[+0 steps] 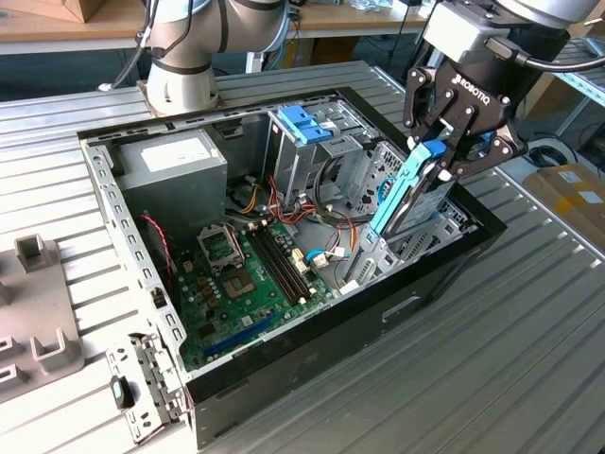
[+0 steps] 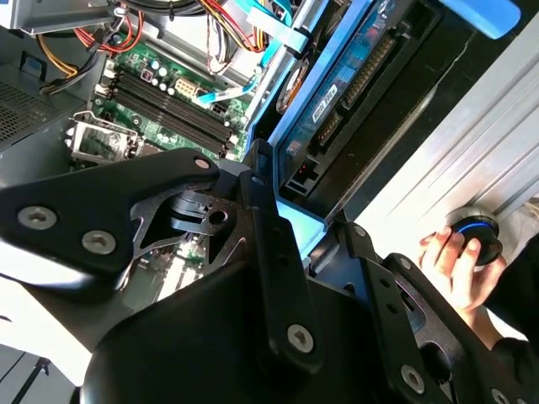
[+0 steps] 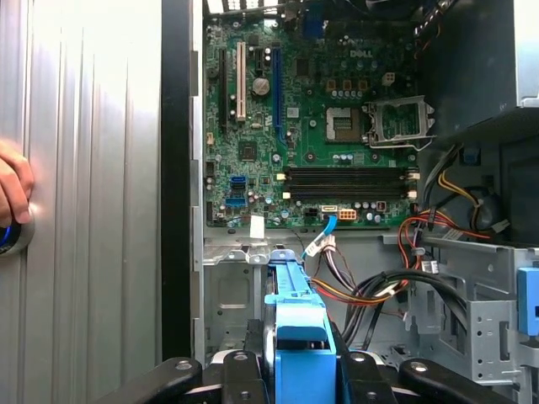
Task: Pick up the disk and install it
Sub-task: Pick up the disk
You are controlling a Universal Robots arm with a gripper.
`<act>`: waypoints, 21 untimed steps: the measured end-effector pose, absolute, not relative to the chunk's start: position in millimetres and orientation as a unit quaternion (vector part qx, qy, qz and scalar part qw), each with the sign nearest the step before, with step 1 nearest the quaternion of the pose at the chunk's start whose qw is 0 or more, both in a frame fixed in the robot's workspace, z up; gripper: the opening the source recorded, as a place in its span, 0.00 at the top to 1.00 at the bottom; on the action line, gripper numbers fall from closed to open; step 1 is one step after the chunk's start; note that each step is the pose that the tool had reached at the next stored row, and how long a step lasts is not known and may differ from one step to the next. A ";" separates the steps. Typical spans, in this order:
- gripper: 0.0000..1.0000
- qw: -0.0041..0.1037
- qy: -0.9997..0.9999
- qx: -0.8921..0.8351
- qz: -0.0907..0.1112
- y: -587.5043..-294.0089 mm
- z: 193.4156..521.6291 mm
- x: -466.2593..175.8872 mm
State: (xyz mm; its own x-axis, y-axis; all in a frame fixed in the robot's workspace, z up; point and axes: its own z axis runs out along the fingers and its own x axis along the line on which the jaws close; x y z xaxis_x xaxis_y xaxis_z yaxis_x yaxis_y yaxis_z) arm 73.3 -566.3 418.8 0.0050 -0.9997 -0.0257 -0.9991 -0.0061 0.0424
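My gripper (image 1: 444, 159) is shut on the disk (image 1: 412, 194), a grey drive edged by a light-blue carrier frame. The disk stands on edge and tilted, with its lower end down among the metal drive bays (image 1: 397, 241) at the exterior view's right end of the open computer case (image 1: 378, 312). Both wrist views show the disk: its blue frame (image 3: 299, 332) runs out from between the black fingers (image 3: 242, 370), while the drive's circuit side (image 2: 337, 93) slopes toward the case wall past my gripper (image 2: 307, 231).
A bare blue bracket (image 1: 304, 123) sits in a rear bay. The case also holds a large grey box (image 1: 175, 161), the green motherboard (image 1: 246, 274) and loose cables (image 3: 396, 286). A person's hand (image 2: 459, 261) rests on a round blue-ringed knob (image 2: 476, 231) beside the case.
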 end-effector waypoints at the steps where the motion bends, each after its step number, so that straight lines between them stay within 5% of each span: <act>1: 0.63 0.006 -0.705 0.709 -0.024 -566.3 418.3 73.3; 21: 0.63 0.006 -0.705 0.709 -0.024 -566.3 409.2 73.3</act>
